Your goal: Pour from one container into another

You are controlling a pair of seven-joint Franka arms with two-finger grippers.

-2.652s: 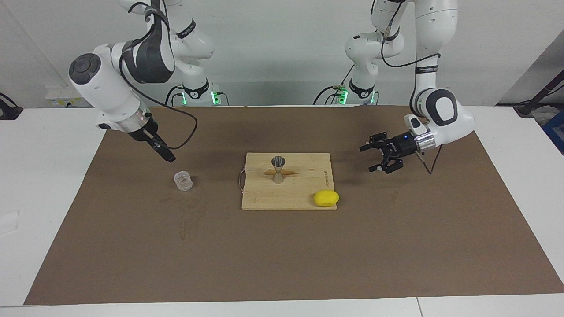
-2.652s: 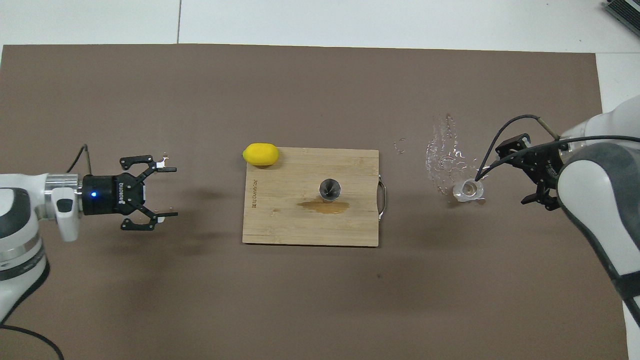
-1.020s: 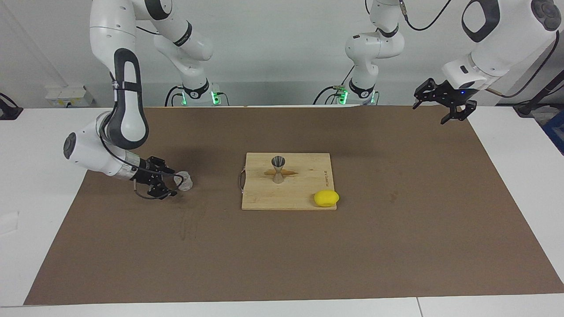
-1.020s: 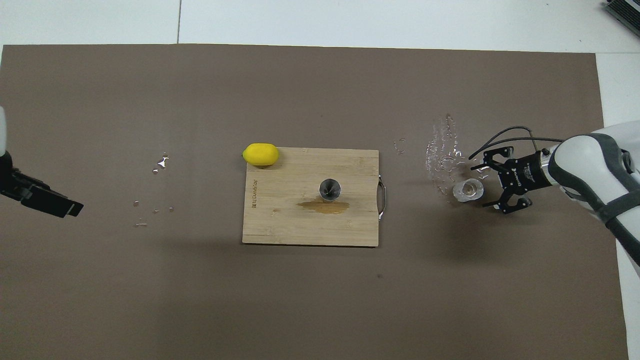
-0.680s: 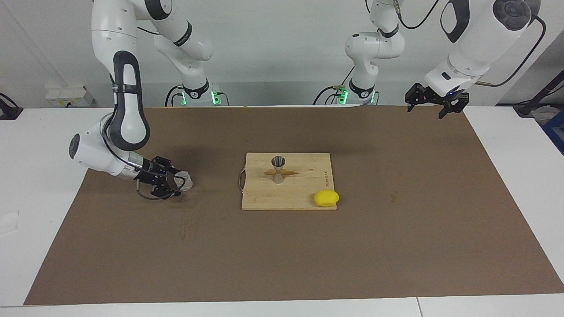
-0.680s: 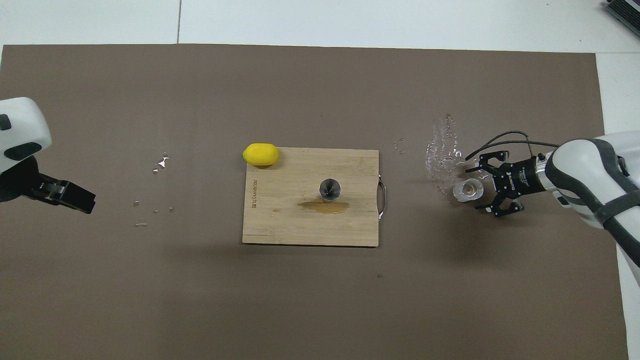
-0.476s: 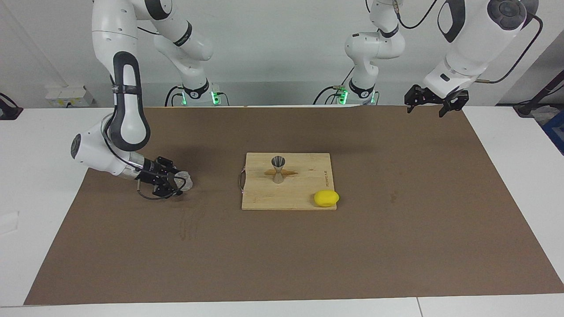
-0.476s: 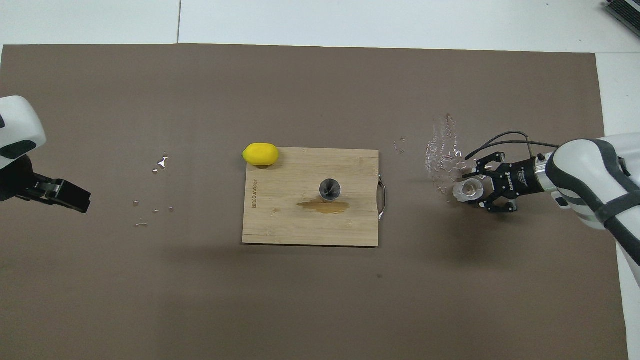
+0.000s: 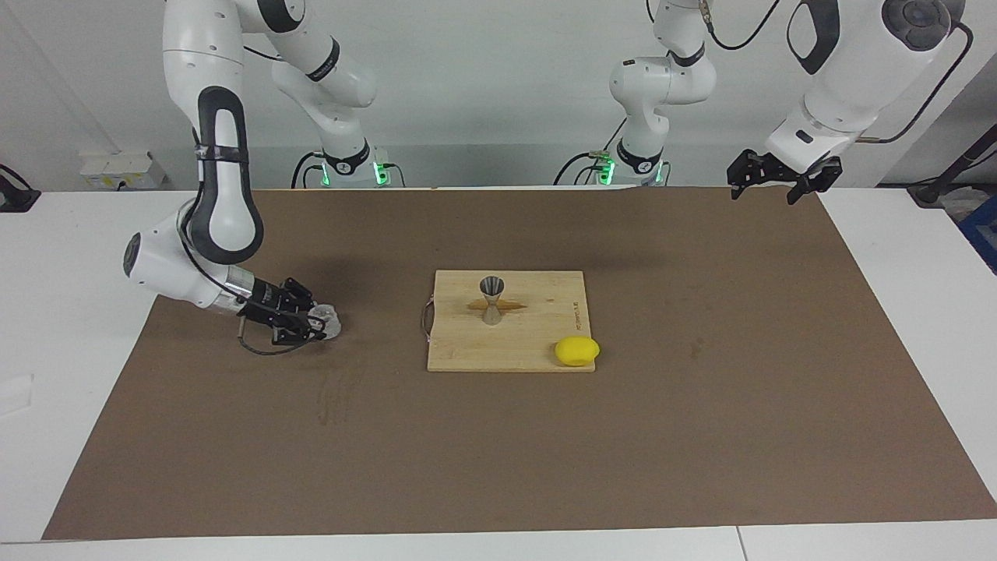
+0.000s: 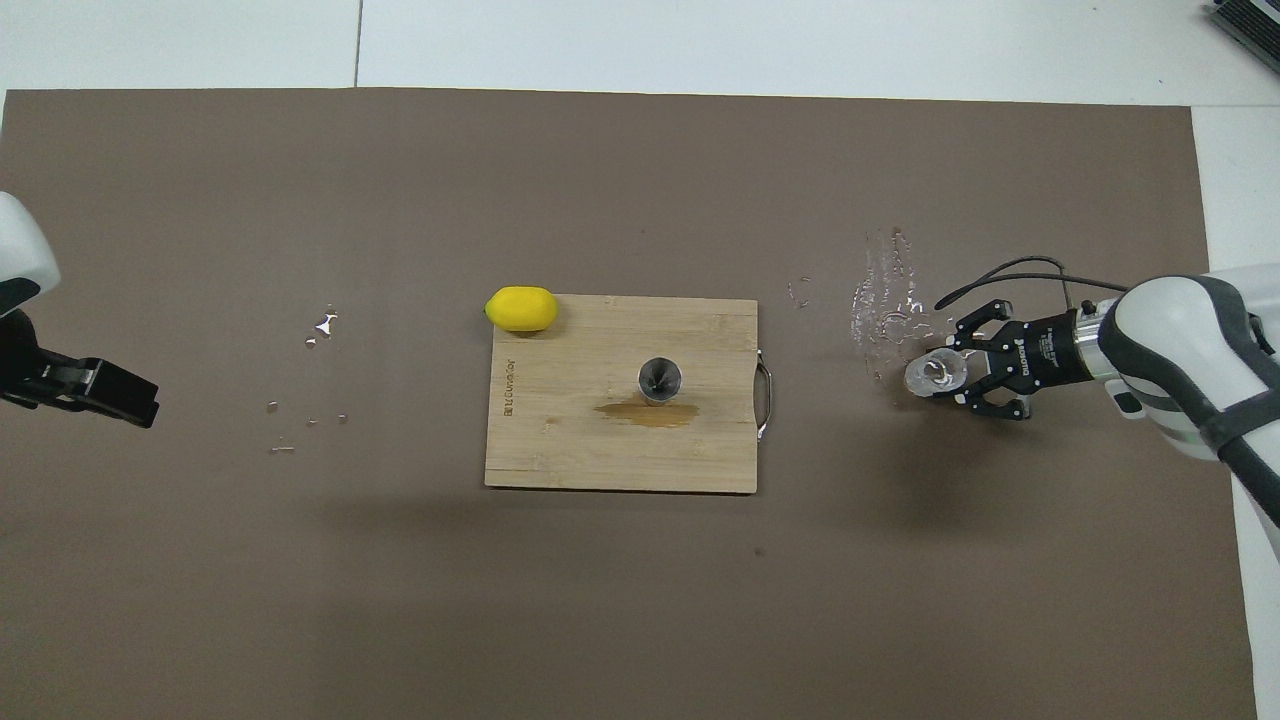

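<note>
1. Tumbler (image 9: 327, 322) stood upright on the mat toward the right arm's end, clamped in right gripper (image 9: 313, 325).
2. Jigger (image 9: 491, 299) upright on cutting board (image 9: 537, 343), beside it toward the left arm's end.
3. Left gripper (image 9: 775, 178) spread wide, waiting, well apart.

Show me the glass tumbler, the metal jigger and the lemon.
glass tumbler (image 10: 930, 374), overhead view, its open rim.
metal jigger (image 9: 491, 287), facing view, its upper cone.
lemon (image 9: 577, 351), facing view, middle of its peel.
</note>
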